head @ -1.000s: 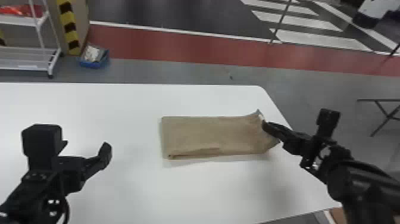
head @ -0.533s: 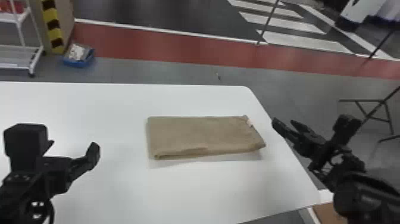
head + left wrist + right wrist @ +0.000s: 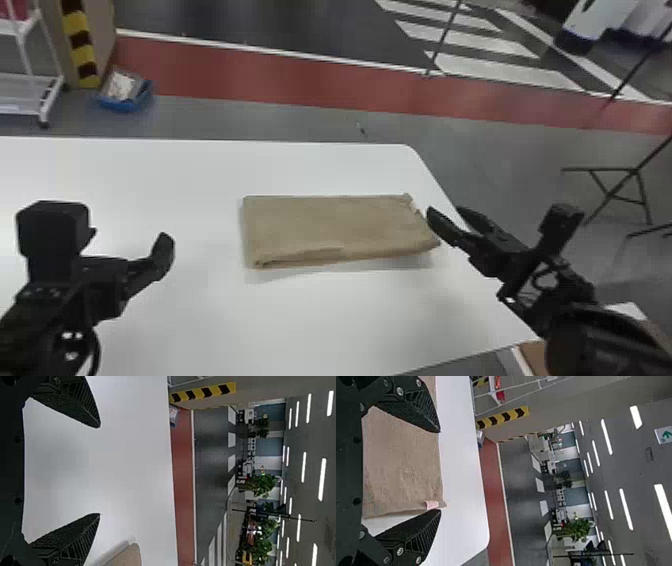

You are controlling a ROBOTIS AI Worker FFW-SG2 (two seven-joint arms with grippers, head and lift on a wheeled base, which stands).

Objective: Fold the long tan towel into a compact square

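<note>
Far beyond the fingers of the right gripper, a white sign high in the room bears a green arrow. In the right wrist view, a small pale pink tag on the towel's edge shows between those fingers, nearer one fingertip; any print on it is too small to tell.

A plain white bench is spread out below both claws, and its far corner, rounded off, is set beyond the right claw. On the bench the tan towel is laid flat, folded into a layered oblong. It is placed between the two claws, with one short end brought near the right claw and the other kept well apart from the left claw. A small pinkish label is shown at the towel's edge by the right claw.
</note>
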